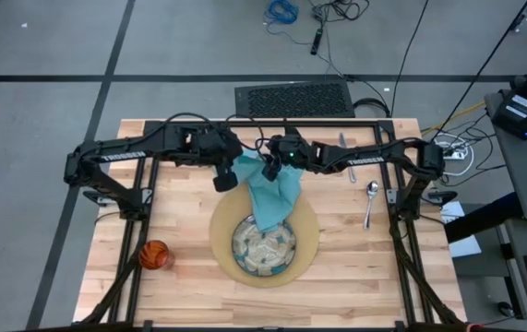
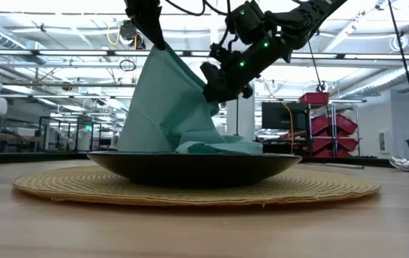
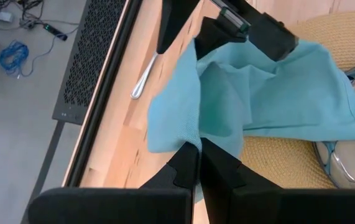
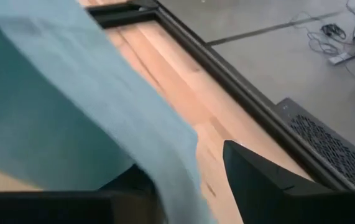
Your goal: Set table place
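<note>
Blue cloth hung between my two claws: the light-blue napkin (image 1: 275, 195) was lifted off the desk (image 1: 355, 277), its upper part held up and its lower end trailing down into the plate (image 1: 263, 245). My left claw (image 3: 197, 163) was pinched tight on one corner of the napkin, the fabric caught between its dark fingers (image 3: 183, 168), above the far half of the desk, just beyond the mat's far edge. My right claw (image 1: 270, 169) was close beside it, at the napkin's other upper edge. In the right wrist view the cloth draped across one of its fingers (image 4: 258, 177), with the jaws apart and the fabric lying in the gap; I could not tell whether they had a real hold on it.

From the low view the napkin (image 2: 168, 107) rose in a steep peak under the left claw, with folds piled on the dark plate (image 2: 190, 168). That plate, greenish and patterned when seen from above, sat in the middle of the round tan mat (image 1: 311, 242), which lay in the centre of the desk.

On the right side of the desk a silver spoon (image 1: 370, 201) lay near the black frame, well apart from the mat. One more silver piece of cutlery (image 1: 346, 159) lay farther back, partly under my right arm. The small orange cup (image 1: 154, 254) stood upright on the left side of the desk, apart from the mat.
</note>
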Available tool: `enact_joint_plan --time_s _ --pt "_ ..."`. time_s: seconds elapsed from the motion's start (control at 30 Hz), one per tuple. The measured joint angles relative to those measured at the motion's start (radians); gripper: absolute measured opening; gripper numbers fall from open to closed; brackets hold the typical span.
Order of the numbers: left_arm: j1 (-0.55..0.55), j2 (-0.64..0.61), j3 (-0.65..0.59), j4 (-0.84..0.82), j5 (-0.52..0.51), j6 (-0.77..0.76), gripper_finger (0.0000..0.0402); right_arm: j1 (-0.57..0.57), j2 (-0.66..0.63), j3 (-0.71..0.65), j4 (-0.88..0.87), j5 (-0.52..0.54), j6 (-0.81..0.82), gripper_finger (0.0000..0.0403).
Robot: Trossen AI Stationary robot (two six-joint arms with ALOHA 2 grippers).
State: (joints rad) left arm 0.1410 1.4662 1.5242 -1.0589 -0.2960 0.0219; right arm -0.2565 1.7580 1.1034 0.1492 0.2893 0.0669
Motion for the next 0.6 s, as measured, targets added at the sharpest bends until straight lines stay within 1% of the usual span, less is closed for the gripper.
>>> enact_joint_plan --time_s 0.07,0.1,0.17,0.2,0.23,0.33,0.47,0.6 --pt "0.000 0.000 0.000 0.002 -0.001 0.003 0.0000 0.000 0.000 0.000 -0.002 -0.005 -0.001 0.0116" --pt "0.000 0.000 0.000 0.002 -0.001 0.003 0.0000 0.000 0.000 0.000 -0.013 -0.007 -0.001 0.0099" --pt "0.000 0.000 0.000 0.002 -0.001 0.003 0.0000 -0.004 0.000 0.000 -0.043 -0.009 -0.005 0.0043" --pt "0.000 0.000 0.000 0.002 -0.001 0.003 0.0000 -0.005 0.000 0.000 -0.054 -0.010 -0.015 0.0022" --pt "0.000 0.000 0.000 0.002 -0.001 0.003 0.0000 -0.006 0.000 0.000 -0.059 -0.011 -0.021 0.0013" --pt "0.001 0.000 0.000 0.004 0.000 0.002 0.0000 -0.007 -0.007 0.000 -0.059 -0.056 -0.027 0.0002" --pt "0.000 0.000 0.000 0.005 0.012 -0.014 0.0000 -0.005 -0.060 0.000 -0.097 -0.053 -0.059 0.0000" --pt "0.000 0.000 0.000 0.004 0.079 -0.007 0.0000 -0.006 -0.144 0.000 -0.156 -0.029 -0.085 0.0000"
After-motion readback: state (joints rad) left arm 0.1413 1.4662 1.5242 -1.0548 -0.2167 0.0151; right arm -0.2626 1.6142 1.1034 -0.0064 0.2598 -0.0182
